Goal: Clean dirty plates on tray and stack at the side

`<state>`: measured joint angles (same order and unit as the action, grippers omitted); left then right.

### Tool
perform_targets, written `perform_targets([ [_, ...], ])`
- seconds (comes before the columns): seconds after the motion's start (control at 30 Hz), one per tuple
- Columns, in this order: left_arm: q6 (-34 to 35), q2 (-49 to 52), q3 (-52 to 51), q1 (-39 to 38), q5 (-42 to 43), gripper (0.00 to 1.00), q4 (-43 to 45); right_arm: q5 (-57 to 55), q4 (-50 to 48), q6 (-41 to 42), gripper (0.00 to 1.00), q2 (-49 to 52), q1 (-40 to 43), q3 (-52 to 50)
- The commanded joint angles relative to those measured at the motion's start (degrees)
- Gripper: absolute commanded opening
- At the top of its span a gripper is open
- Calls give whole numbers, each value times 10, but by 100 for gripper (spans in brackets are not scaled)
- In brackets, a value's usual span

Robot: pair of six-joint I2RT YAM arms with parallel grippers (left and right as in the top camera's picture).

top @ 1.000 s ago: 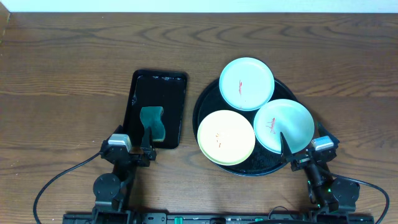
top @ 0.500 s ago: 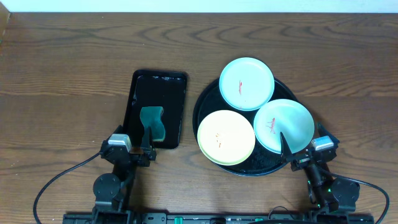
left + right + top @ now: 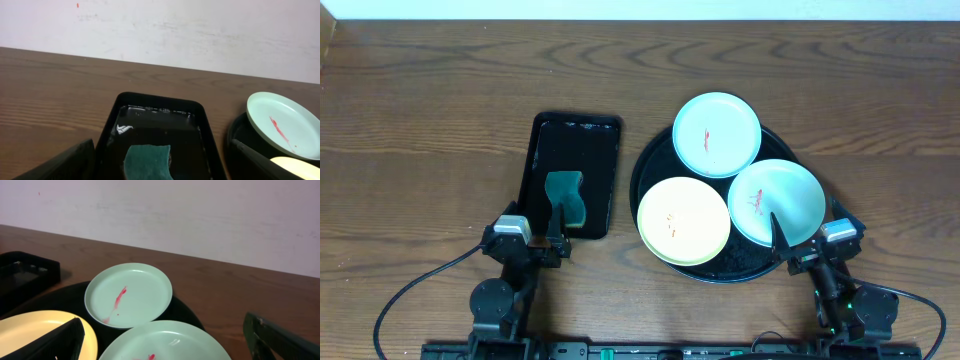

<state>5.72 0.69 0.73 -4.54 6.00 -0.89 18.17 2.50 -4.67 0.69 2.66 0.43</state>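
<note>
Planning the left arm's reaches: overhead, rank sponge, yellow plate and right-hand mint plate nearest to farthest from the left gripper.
1. sponge, small tray, by the left gripper.
2. yellow plate, round tray's left.
3. right-hand mint plate, round tray's right.

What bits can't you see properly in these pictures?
Left wrist: the sponge and yellow plate are cut off by the bottom edge.
Right wrist: the nearest mint plate is cut off below.
Overhead: the plates cover most of the tray; the smears are too small to identify.
</note>
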Motion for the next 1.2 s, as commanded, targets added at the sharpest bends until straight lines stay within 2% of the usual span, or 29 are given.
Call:
perform_targets([
  [0.0,-8,-5,-5,2,8,84,-25,-1,2,-3,99,-3,-6,-1],
  [1.17,-7,-5,-5,2,16,84,-25,20,1,11,99,-3,-6,-1],
])
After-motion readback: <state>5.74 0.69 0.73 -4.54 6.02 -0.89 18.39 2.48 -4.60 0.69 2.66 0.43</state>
